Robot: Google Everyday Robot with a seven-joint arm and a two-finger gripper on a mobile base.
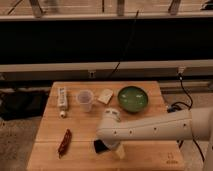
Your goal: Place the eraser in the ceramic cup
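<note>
Because my own wrist sits over it, only part of the eraser [99, 146] shows: a flat black patch on the surface [150, 155] near the front edge, about midway along it. Its right side is hidden under me, so I cannot tell which way its long axis runs or where its ends are. My fingers [112, 149] are down at that same spot, just right of the black patch, and they stand apart. Whether they touch the eraser I cannot make out, since one pale tip is all that shows clearly. My arm [155, 129] comes in from the right edge and is cut off at the frame's side.

One cup [85, 100] stands upright in the back half, left of the middle, well apart from the eraser, with its flared rim up. One green bowl [133, 98] sits toward the back right corner. One pale block [105, 96] lies between cup and bowl. One dark red chili [64, 142] lies near the front left corner, its length running roughly front to back. One white strip [62, 97] lies by the left edge, lengthwise front to back, too blurred to name, with one small round bit [62, 114] at its front end.
</note>
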